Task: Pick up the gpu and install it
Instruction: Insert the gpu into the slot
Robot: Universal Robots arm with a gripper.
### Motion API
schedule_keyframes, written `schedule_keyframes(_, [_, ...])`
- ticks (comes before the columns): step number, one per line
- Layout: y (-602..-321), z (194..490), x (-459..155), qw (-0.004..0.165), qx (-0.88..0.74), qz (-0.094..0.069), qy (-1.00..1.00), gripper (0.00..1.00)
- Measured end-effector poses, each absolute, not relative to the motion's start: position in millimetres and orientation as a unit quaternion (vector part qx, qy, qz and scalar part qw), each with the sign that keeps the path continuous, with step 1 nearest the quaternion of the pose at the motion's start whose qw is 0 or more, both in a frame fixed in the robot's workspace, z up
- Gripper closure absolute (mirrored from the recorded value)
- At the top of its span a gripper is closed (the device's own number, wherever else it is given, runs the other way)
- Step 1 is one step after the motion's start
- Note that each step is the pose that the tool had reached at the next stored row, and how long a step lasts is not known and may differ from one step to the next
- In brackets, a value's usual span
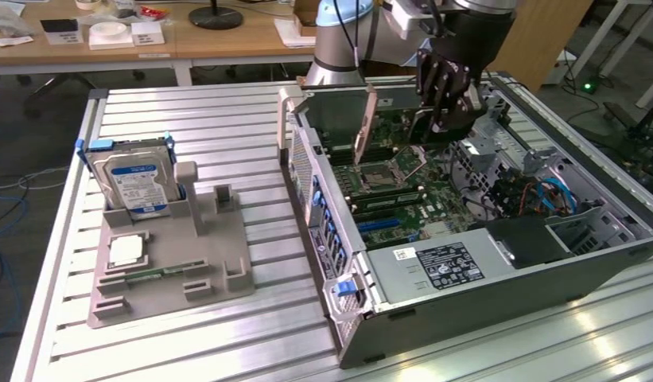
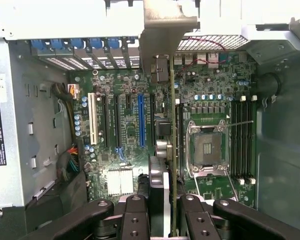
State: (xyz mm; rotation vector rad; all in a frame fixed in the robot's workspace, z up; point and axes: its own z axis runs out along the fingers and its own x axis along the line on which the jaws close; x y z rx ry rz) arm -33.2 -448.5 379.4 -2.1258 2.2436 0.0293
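Gripper (image 2: 165,200) clamped on the gpu (image 2: 173,135), a thin flat card seen edge-on with a silver-gray bracket (image 2: 165,30), held over the motherboard (image 2: 115,150)

The computer case (image 1: 464,314) lies open on the table (image 1: 199,119), so the way from above to the main board (image 1: 411,215) is free. The end effector (image 2: 171,196) hangs over it w/ the card (image 2: 173,150) clamped between its fingers, edge-on to the board. Obstacles inside: back wall (image 1: 305,191) on the exterior view's left, power box (image 1: 443,267) at the end nearest that camera, cables (image 1: 549,195) on the exterior view's right. The processor socket (image 2: 208,150) is just beside the card on one side, the blue slot (image 2: 140,120) near it on the other. Outside, the gray holder (image 1: 167,270) w/ hard drive (image 1: 135,179) stands well apart from the case, bare table btw. them.
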Motion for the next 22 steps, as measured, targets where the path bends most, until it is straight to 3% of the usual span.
schedule_keyframes(22, [-449.4, 365.4, -34.4, 0.027, -0.687, 0.011, 0.726, 0.72])
